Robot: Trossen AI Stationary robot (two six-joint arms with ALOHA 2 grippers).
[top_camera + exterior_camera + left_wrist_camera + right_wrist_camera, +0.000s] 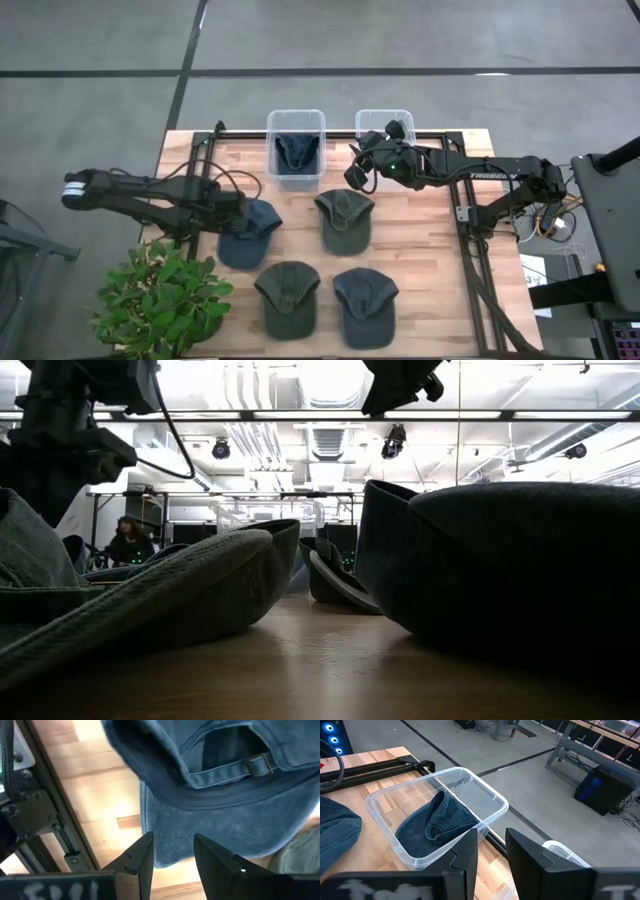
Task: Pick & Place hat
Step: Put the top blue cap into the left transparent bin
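Four caps lie on the wooden table: a blue cap (247, 232), a green cap (343, 220), a second green cap (287, 297) and a dark grey-blue cap (365, 305). A fifth, blue hat (296, 150) lies crumpled in the left clear bin (272, 150), which the right wrist view also shows (437, 822). My left gripper (228, 214) is open over the blue cap's left edge; its fingers stand above the cap's brim (200, 835), with the back strap and buckle (260, 765) beyond. My right gripper (354, 166) is open in the air between the two bins, holding nothing (492, 850).
A second clear bin (385, 122) stands at the far edge, right of the first, partly under my right arm. Black metal frames (470, 230) run along both table sides. A potted plant (160, 300) sits at the near left corner. A person (125, 543) shows far off in the room.
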